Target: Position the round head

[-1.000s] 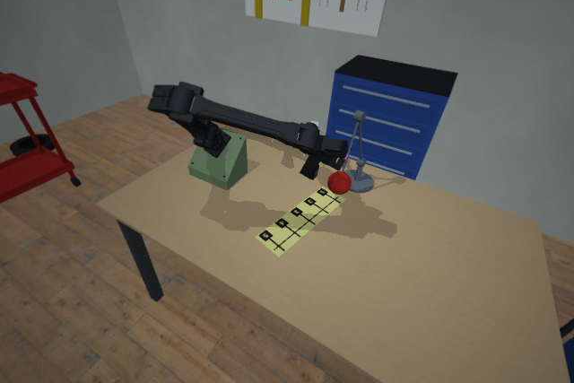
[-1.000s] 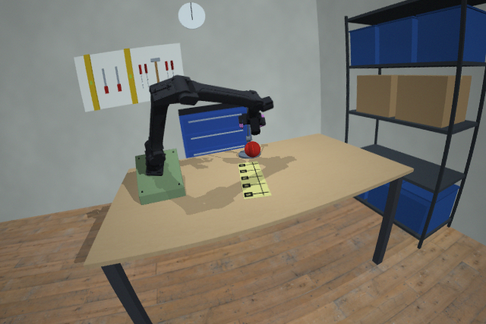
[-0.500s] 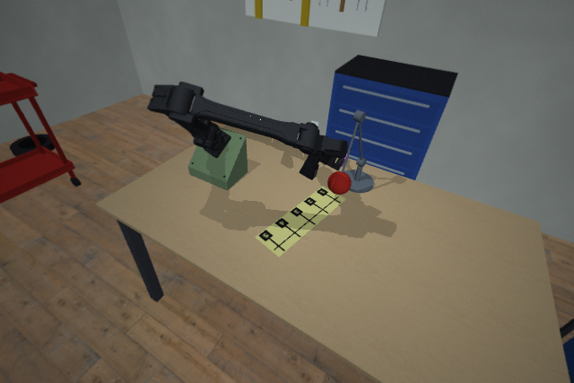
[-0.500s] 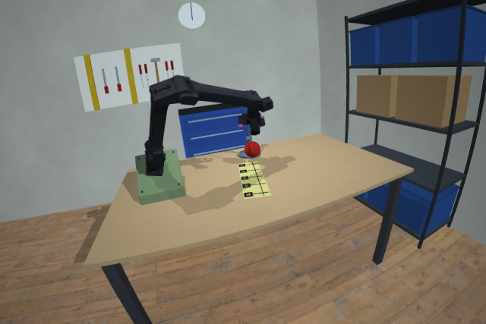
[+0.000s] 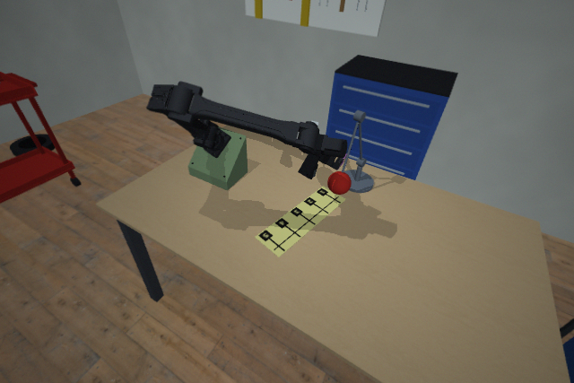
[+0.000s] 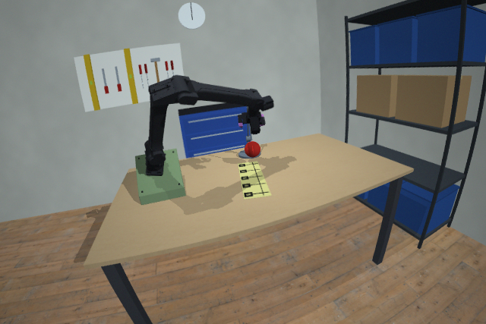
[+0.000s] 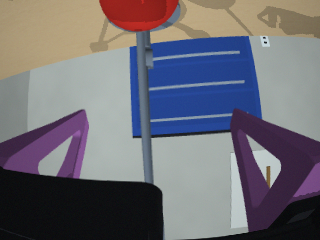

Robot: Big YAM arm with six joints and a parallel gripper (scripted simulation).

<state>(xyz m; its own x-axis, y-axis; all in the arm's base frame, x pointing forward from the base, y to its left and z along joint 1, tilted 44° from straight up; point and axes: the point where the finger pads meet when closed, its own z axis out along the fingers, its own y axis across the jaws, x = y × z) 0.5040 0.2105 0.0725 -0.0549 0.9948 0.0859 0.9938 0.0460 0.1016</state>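
Observation:
The lamp's round red head (image 5: 338, 182) hangs a little above the bench, between the grey foot (image 5: 360, 181) and the near end of the yellow strip (image 5: 300, 221), close to mark 1. Its thin grey arms fold up to a joint (image 5: 359, 115). In the exterior view the head (image 6: 252, 149) sits just beyond the strip (image 6: 254, 180). My gripper (image 5: 340, 159) is open and empty, its purple fingers standing on either side of the lamp's lower arm above the head.
My green base block (image 5: 219, 159) stands at the bench's back left. A blue drawer cabinet (image 5: 388, 112) stands behind the lamp. A shelf rack (image 6: 415, 108) with boxes is to the right of the bench, and a red cart (image 5: 28, 137) to the left.

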